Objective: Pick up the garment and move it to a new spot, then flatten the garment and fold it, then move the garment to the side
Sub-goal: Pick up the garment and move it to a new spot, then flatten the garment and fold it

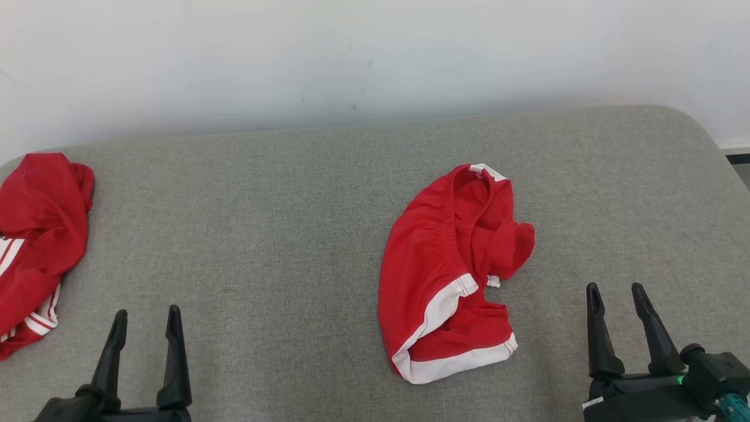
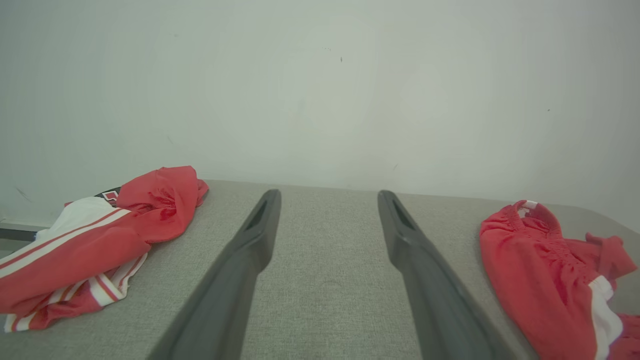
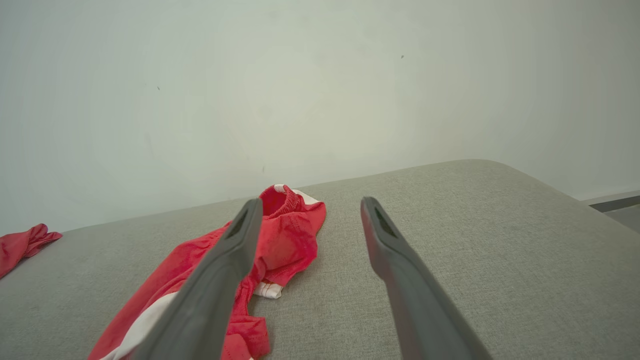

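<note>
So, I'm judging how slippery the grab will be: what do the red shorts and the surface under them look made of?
Red shorts: thin matte cloth, perhaps polyester or cotton; it crumples softly, with a gathered waistband. Grey surface: coarse matte woven upholstery, seemingly padded; weave texture and rounded corner show.

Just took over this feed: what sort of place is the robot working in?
Likely a garment-folding setup: a grey padded surface, perhaps a mattress, against a bare white wall, with crumpled red shorts mid-surface and another red garment at its left edge.
</note>
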`<state>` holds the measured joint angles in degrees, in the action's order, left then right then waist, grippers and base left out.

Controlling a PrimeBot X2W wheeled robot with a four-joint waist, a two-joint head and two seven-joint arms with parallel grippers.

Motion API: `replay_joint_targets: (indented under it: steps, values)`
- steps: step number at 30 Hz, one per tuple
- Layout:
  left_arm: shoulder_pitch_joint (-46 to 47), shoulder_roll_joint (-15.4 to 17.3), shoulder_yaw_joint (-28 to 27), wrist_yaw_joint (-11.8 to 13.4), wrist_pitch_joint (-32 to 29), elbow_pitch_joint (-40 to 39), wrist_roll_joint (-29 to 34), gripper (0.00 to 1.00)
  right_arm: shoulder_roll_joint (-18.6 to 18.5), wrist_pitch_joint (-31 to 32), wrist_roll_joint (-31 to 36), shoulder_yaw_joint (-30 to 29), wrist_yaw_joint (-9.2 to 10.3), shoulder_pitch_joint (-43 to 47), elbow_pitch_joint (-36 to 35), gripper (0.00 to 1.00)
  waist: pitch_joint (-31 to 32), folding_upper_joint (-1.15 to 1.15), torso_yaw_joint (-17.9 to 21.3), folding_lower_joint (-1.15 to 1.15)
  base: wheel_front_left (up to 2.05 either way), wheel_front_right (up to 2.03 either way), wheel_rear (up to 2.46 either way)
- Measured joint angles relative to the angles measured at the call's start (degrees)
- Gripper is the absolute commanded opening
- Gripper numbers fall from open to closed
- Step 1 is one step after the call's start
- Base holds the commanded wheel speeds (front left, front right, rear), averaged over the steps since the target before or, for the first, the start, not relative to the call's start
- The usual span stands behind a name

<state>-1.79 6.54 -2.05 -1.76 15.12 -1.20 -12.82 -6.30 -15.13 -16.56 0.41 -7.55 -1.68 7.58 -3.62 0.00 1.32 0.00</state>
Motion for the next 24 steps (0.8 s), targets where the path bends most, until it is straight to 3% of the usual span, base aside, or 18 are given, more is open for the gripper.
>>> replay_joint_targets:
  steps: [11,24]
  values:
    - [-1.11,-2.15,-4.58,-3.77,0.00,0.84,2.27,1.00,-0.09,0.00,-0.15,-0.13,0.00,0.58,0.80,1.00,0.33,0.00,0.14,0.00,0.00,0.00,0.00]
    - [-0.92,-3.31,-5.22,-4.89,0.00,1.83,3.82,1.00,-0.04,0.00,-0.15,-0.05,0.00,0.73,1.43,1.00,0.43,0.00,0.04,0.00,0.00,0.00,0.00]
